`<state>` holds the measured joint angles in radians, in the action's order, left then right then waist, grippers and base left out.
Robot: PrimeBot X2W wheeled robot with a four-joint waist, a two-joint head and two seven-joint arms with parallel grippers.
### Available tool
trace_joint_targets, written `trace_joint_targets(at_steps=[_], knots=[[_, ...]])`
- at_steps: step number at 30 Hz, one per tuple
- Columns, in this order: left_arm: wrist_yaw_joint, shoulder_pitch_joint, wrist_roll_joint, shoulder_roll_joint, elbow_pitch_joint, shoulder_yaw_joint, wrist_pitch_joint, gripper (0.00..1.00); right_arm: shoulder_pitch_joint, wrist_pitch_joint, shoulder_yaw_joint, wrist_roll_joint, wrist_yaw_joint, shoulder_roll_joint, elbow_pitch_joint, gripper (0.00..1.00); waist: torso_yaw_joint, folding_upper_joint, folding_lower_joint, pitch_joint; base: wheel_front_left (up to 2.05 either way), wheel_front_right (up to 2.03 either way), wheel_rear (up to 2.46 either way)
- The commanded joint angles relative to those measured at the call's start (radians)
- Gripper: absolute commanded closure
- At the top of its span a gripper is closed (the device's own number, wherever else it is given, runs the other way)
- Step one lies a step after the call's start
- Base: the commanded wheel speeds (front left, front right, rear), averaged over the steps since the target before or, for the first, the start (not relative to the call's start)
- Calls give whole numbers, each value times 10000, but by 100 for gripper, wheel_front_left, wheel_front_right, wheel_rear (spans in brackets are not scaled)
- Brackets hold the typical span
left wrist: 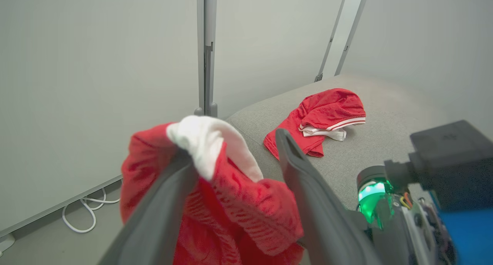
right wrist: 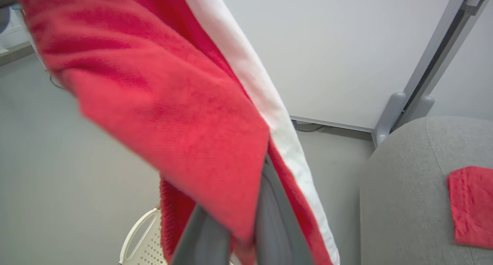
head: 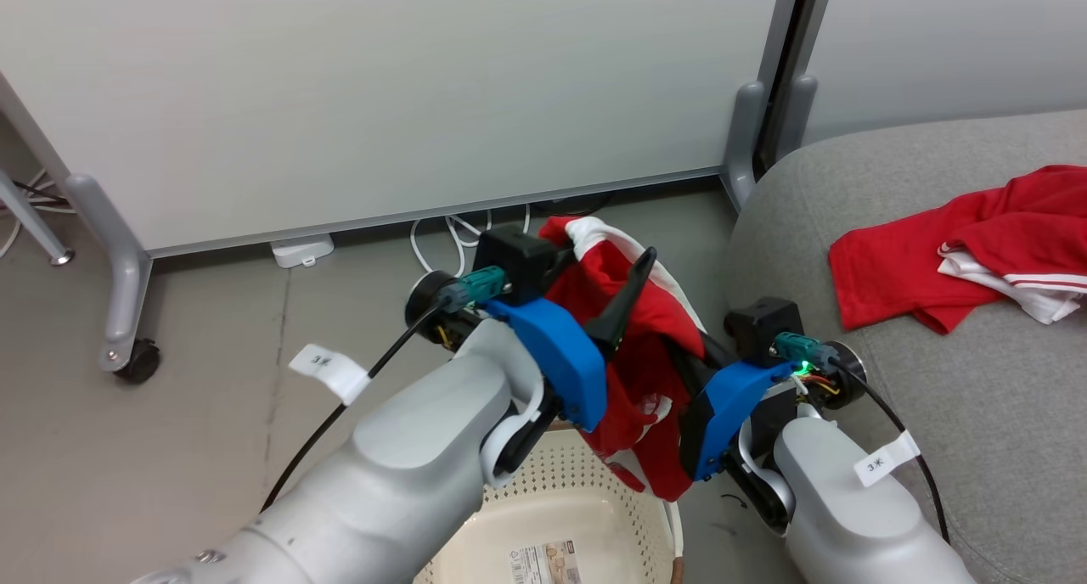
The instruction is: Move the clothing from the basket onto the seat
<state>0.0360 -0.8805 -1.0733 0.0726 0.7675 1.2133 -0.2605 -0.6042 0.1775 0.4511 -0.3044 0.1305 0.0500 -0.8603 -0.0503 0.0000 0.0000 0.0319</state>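
A red garment (head: 654, 380) hangs between two raised grippers, directly above the basket (head: 594, 482). The left gripper (left wrist: 233, 143) stands spread wide, with fabric draped over one finger (left wrist: 161, 211) and bunched in the gap. The right gripper (right wrist: 256, 180) has its fingers drawn close, pinching the cloth, with the tips buried under it. Beyond the jaws, the other garment (head: 934, 253) lies crumpled on the grey seat (head: 934, 397).
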Motion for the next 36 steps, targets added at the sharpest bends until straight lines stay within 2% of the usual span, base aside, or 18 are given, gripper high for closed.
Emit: trace_joint_targets(at_steps=[1, 13, 20, 27, 31, 36], knots=[[9, 128, 102, 116, -53, -78, -57, 0, -189, 44, -35, 7, 5, 8, -21, 100, -18, 0, 0, -7, 0, 0, 0], [-228, 3085, 2256, 1867, -3045, -2457, -57, 0, -367, 298, -758, 364, 5, 7, 43, 100, -654, 0, 0, 77, 0, 0, 0], [-477, 5155, 3913, 2518, -4949, -4631, -58, 0, -286, 284, -1007, 584, 5, 5, 295, 100, -1331, 0, 0, 175, 0, 0, 0], [-152, 7145, 5646, 2422, -6370, -6885, -60, 0, -121, 167, -1014, 669, 5, 5, 693, 100, -2314, 0, 0, 311, 0, 0, 0], [12, 8088, 6382, 2085, -6798, -8048, -59, 0, -52, 60, -857, 620, 5, 7, 957, 100, -2971, 0, 0, 367, 0, 0, 0], [351, 8914, 6953, 1674, -6769, -8968, -59, 0, 112, 4, -945, 631, 5, 5, 1199, 100, -3713, 0, 0, 428, 0, 0, 0]])
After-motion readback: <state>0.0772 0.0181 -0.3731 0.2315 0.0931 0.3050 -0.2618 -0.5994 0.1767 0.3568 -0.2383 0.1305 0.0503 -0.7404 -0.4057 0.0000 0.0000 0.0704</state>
